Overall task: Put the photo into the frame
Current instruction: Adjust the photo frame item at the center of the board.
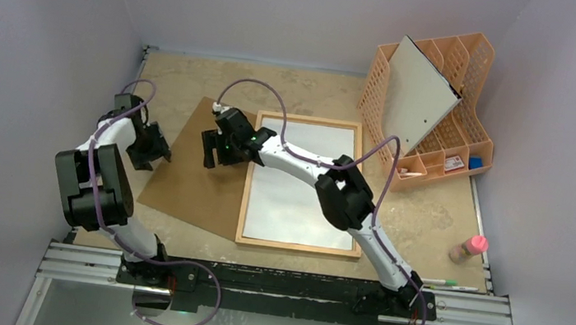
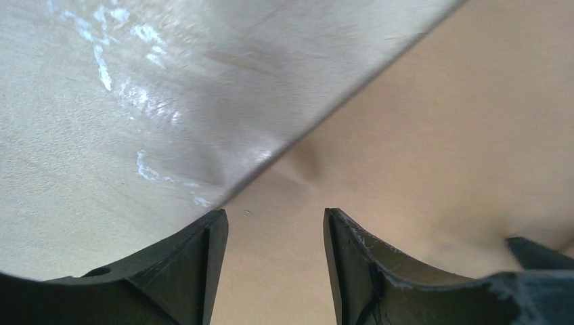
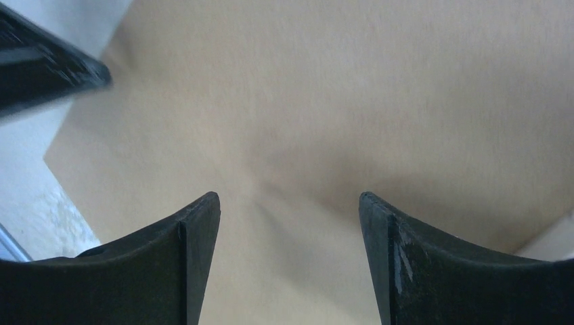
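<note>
With jaws released, we hovered left gripper (image 2: 274, 213) and right gripper (image 3: 290, 196) over the flat brown hardboard panel (image 1: 198, 189) left of the thin rectangular light-wood frame (image 1: 315, 120), presumably to lift that panel.

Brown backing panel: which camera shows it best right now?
Top external. There the brown panel shows almost whole, lying flat on the table, left of the frame. The left wrist view gives only one edge of it against the table. The right wrist view shows just a corner of it and parts of its edges.

Even bright light, soft shadows, glare streaks on table (image 2: 101, 68), wrist views blurry
</note>
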